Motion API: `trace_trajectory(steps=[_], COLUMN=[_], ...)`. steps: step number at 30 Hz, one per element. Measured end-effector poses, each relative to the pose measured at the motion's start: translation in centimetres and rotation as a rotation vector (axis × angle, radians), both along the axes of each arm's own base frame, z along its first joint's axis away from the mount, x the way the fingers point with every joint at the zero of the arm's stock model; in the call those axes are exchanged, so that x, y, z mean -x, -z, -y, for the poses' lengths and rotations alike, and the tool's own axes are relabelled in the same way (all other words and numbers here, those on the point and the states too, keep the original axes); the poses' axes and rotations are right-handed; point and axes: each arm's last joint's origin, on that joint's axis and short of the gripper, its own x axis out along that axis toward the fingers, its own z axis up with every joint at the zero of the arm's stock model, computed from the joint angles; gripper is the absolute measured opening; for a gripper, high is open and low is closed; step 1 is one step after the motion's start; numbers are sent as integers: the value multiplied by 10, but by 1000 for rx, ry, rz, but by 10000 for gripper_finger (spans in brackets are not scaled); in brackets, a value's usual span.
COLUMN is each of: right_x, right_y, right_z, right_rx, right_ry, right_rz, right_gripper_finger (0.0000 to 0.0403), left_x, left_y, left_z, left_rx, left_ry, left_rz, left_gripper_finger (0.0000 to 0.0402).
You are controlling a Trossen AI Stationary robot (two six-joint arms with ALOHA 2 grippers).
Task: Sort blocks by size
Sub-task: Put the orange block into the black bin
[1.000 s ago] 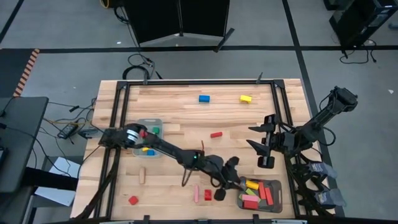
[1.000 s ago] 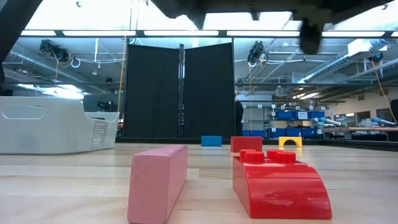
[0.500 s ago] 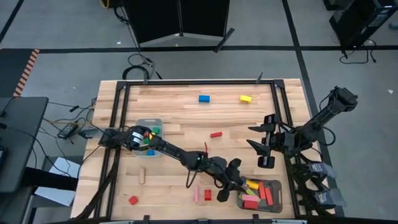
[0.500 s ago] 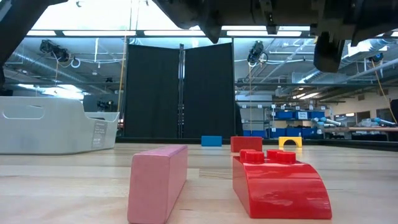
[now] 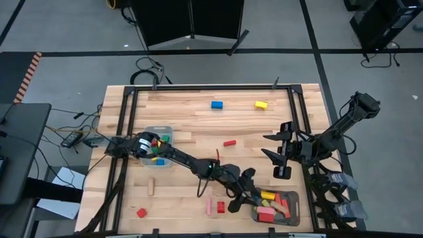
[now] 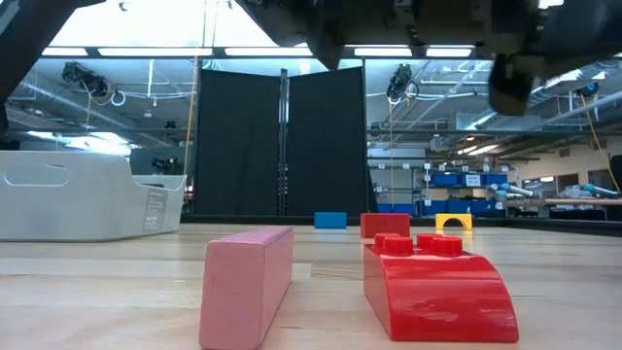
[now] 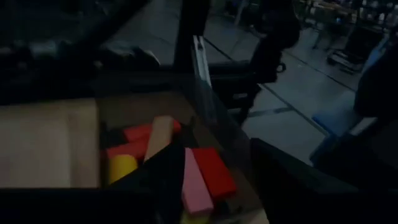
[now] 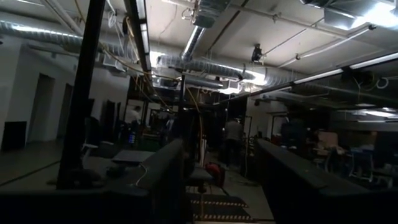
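My left gripper (image 5: 244, 198) is open and empty, just above the left end of the near right grey tray (image 5: 294, 215). In the left wrist view (image 7: 216, 148) its fingers frame the tray's blocks: red bars (image 7: 211, 171), a pink bar (image 7: 196, 186), a yellow piece (image 7: 121, 167) and a plain wood bar (image 7: 158, 134) that lies tilted across the red ones. A pink bar (image 5: 208, 207) and a red studded block (image 5: 220, 207) rest on the table just left of the gripper. They also show in the low view, the bar (image 6: 248, 282) and the block (image 6: 437, 287). My right gripper (image 5: 269, 145) waits open at the table's right.
A second grey tray (image 5: 165, 130) with small blocks sits at the left. Loose on the table are a blue block (image 5: 217, 104) and a yellow block (image 5: 262, 104) at the far side, a red bar (image 5: 229, 143) mid-table, a wood bar (image 5: 151, 187) and a red cube (image 5: 141, 213) near left.
My left gripper has stayed by the near right tray's left end, shifting only slightly. A plain wood bar now shows in the tray on top of the red bars.
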Motion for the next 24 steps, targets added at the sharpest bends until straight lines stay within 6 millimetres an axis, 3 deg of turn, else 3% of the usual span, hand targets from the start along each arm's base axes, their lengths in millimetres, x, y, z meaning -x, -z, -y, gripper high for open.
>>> trace_trajectory(steps=[3,6,10,14,19,24], right_x=[0,0,-1,-5,-15,-28], right_y=[1,1,1,4,11,22], right_z=[0,0,0,2,7,18], right_rx=[-6,-6,-5,-11,-15,-84], right_ry=[12,12,15,47,142,304], right_rz=[-8,-9,-15,-28,-78,-142], right_gripper_finger=[209,209,209,209,209,209], left_x=[13,39,94,161,241,295], left_y=[-11,-19,-25,-38,-49,-55], left_z=[-15,-37,-69,-90,-94,-91], left_rx=[-1,3,-7,11,75,118], left_ry=[-57,-140,-314,-490,-637,-779], left_rz=[50,96,114,101,51,-50], left_gripper_finger=[167,143,116,101,90,82])
